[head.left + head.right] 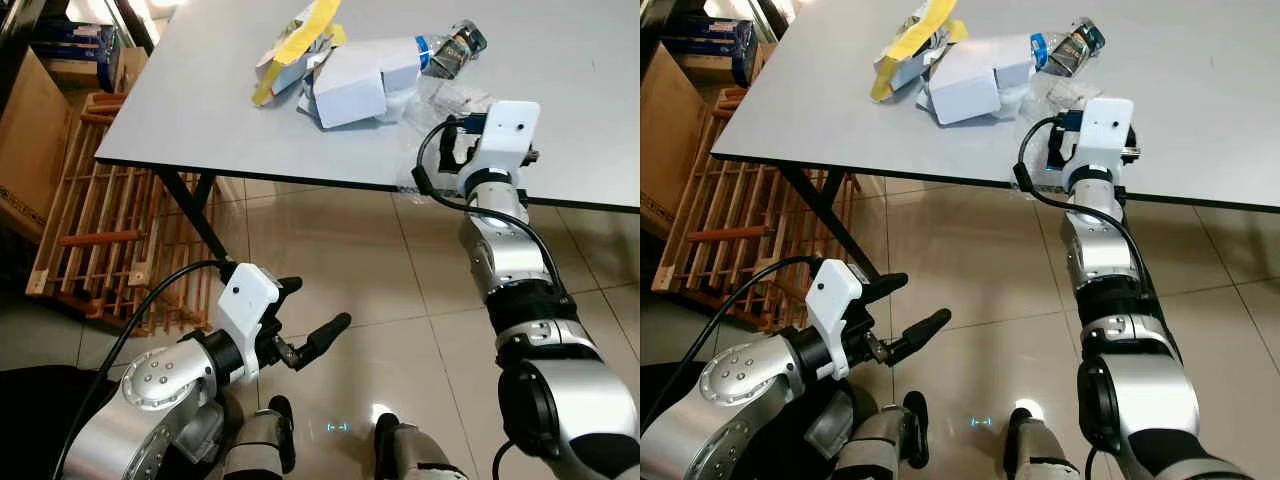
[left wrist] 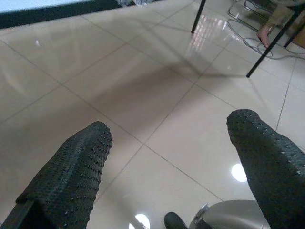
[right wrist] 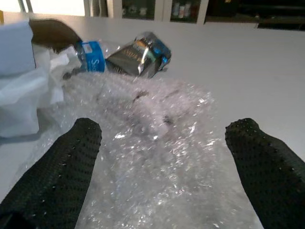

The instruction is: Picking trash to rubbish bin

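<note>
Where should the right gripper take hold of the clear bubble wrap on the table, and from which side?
Pinch the near, crumpled edge of the bubble wrap from the table's front edge. It lies flat and loose between the open right gripper, while the bottle and white box crowd its far side.

I saw a grey worktop on black legs standing over a glossy beige tiled floor. To its left a wooden slatted rack leaned beside a cardboard box. Through the left wrist camera, more thin black legs and looped cables lay across the tiles.
</note>
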`<state>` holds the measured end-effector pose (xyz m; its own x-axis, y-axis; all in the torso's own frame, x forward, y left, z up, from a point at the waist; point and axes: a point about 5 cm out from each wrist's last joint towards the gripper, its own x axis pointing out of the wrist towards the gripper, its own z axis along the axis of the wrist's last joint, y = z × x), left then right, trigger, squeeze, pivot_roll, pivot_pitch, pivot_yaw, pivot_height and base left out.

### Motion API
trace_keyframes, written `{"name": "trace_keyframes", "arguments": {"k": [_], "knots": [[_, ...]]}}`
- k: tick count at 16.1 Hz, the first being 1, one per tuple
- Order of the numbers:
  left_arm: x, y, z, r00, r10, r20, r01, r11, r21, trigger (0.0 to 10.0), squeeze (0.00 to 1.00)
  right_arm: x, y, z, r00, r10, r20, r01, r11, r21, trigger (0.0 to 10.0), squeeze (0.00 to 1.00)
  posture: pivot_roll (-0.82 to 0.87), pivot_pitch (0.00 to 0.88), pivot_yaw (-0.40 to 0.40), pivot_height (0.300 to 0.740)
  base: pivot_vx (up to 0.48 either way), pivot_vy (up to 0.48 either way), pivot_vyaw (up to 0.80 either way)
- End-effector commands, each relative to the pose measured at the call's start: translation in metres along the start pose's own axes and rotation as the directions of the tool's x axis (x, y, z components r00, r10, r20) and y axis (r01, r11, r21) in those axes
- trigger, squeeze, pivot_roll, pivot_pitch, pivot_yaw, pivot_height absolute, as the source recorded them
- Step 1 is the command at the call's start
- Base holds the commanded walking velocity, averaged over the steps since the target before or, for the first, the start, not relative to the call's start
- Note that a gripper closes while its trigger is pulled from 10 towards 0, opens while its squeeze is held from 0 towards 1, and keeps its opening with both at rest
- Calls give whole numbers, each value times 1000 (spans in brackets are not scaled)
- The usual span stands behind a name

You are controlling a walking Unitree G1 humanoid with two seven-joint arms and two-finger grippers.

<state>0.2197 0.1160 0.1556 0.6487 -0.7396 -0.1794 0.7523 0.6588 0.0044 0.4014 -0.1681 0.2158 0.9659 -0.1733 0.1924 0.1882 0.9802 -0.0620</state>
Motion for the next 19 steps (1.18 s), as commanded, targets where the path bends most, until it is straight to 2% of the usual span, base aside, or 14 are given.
{"name": "trace_keyframes", "arguments": {"k": [1,2,3,4,7,9,10,11,14,19], "knots": [[-3,-4,-1,1000,-6,-12,6,1000,-2,10000,0,4,-1,0,1000,12,-14,-11,1000,22,10000,1000,240,345,65,740,0,0,0],[-4,-4,-1,1000,-3,-14,3,1000,-2,10000,0,5,-3,-4,999,11,-42,-9,999,50,10000,286,247,348,63,740,0,0,0],[-5,-4,-1,1000,0,-15,0,1000,-2,10000,0,5,-4,-7,998,10,-63,-6,997,74,10000,75,251,351,63,740,0,0,0],[-7,-4,-1,1000,5,-19,-5,1000,-2,10000,0,4,-6,-17,992,14,-126,3,992,130,10000,0,257,353,64,740,0,0,0],[-10,-6,-3,1000,9,-28,-9,1000,-3,10000,0,-3,-6,-39,976,42,-215,3,978,207,10000,0,272,355,69,740,0,0,0],[-11,-5,-3,999,10,-33,-10,1000,-4,10000,0,-5,-7,-45,970,46,-238,9,974,225,10000,0,277,351,71,740,0,0,0],[-11,-5,-3,999,11,-36,-11,1000,-2,10000,0,-6,-7,-48,968,50,-247,10,972,236,353,0,280,349,73,740,0,0,0],[-11,-4,-3,999,11,-37,-11,1000,-1,10000,0,-7,-7,-49,967,50,-249,11,972,236,0,0,280,348,73,740,0,0,0],[-11,-3,-1,1000,5,-26,-5,1000,6,10000,0,-8,-6,-52,966,53,-252,9,971,238,0,0,275,337,73,740,0,0,0],[-8,-3,7,1000,-21,4,21,1000,20,10000,0,-9,-17,-55,967,30,-253,27,975,220,0,0,267,322,75,740,0,0,0]]}}
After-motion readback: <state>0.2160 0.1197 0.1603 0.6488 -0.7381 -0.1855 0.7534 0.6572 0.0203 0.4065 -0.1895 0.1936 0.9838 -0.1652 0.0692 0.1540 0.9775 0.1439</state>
